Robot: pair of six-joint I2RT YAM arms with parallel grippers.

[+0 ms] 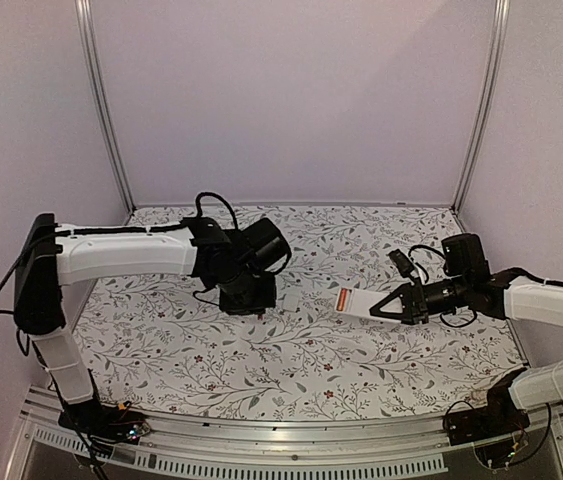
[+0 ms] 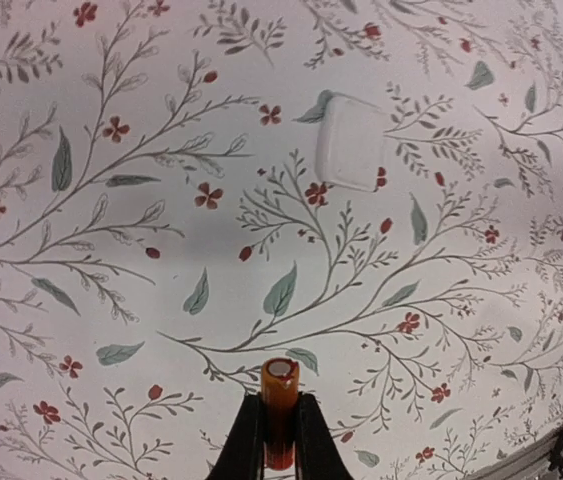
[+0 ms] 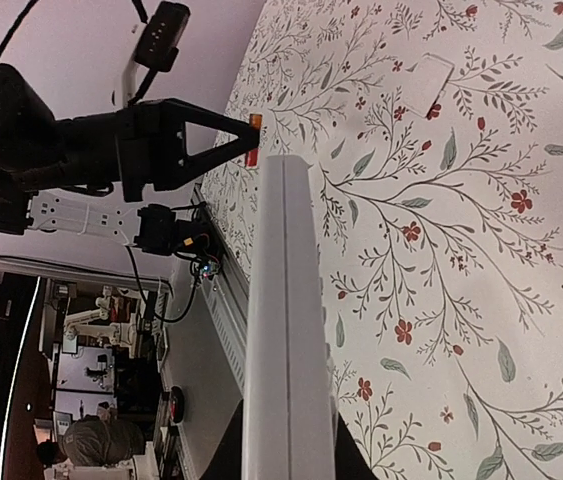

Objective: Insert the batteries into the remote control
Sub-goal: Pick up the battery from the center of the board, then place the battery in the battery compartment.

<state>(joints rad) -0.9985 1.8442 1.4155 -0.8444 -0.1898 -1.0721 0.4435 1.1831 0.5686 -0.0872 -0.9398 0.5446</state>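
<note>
We grip both parts
Our left gripper (image 2: pixel 279 420) pinches a battery (image 2: pixel 280 385), our right gripper (image 1: pixel 374 305) the remote control (image 3: pixel 286 300) — cover (image 2: pixel 349 143) lies apart.

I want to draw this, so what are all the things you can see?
batteries: two, orange-red, one pinched in the left end effector, one in the remote control
remote control: one, white, held by the right end effector
cover: one, white, flat on the table
table: one, white with leaf and flower print, under everything
walls: three, pale lilac, round the table
arms: two, white and black, left arm, right arm
end effectors: two, black, both shut
</note>
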